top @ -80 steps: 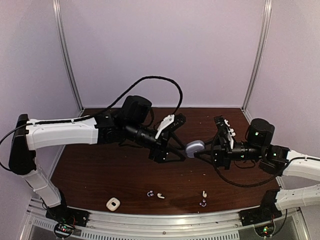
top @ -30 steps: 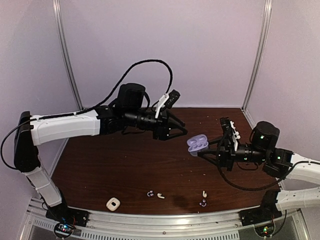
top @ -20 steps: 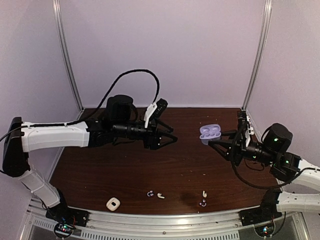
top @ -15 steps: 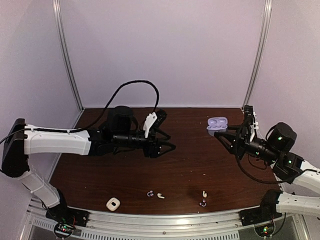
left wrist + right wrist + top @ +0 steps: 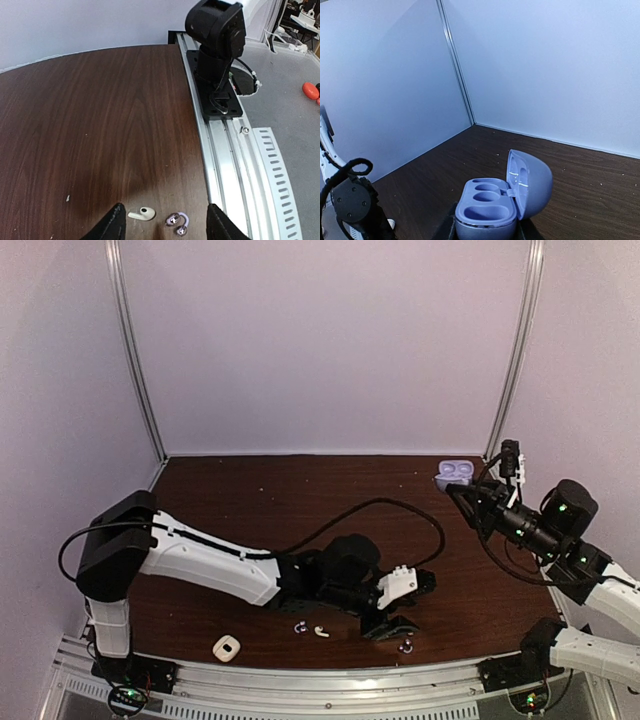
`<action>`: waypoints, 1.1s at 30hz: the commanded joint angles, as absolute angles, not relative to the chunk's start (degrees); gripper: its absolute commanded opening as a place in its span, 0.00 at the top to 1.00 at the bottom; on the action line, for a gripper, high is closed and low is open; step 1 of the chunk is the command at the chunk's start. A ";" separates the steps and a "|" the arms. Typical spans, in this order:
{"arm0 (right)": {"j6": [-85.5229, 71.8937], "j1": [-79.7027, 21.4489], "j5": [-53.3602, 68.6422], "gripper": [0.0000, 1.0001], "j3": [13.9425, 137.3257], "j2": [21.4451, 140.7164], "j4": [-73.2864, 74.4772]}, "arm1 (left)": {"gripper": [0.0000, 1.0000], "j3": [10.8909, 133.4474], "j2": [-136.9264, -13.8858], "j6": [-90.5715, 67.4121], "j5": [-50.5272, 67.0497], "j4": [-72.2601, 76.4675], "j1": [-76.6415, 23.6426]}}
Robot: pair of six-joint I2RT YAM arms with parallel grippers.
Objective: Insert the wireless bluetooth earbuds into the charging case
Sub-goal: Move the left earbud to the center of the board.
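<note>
- My left gripper (image 5: 165,227) hangs low over the near right of the table (image 5: 100,110), jaws apart, grasping nothing.
- In its wrist view, a white earbud (image 5: 141,215) and a purple earbud (image 5: 177,220) lie side by side on the wood between the fingertips.
- A second purple earbud (image 5: 300,626) and second white earbud (image 5: 321,631) lie just left of that gripper.
- My right gripper (image 5: 462,487) is clenched on the purple charging case (image 5: 492,205), lid open, at the far right.
- A white case (image 5: 227,647) sits near left.

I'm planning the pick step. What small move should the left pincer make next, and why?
Probably lower the left pincer a little and close on the purple earbud: it lies between the open fingers, beside a white earbud, and the right pincer holds the purple case, lid open.
</note>
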State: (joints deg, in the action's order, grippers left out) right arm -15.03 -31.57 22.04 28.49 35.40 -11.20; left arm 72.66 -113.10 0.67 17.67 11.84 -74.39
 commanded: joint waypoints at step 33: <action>-16.69 -28.32 18.84 1.00 29.13 33.40 -11.54 | 0.70 85.64 -128.56 7.86 12.38 -19.82 -75.14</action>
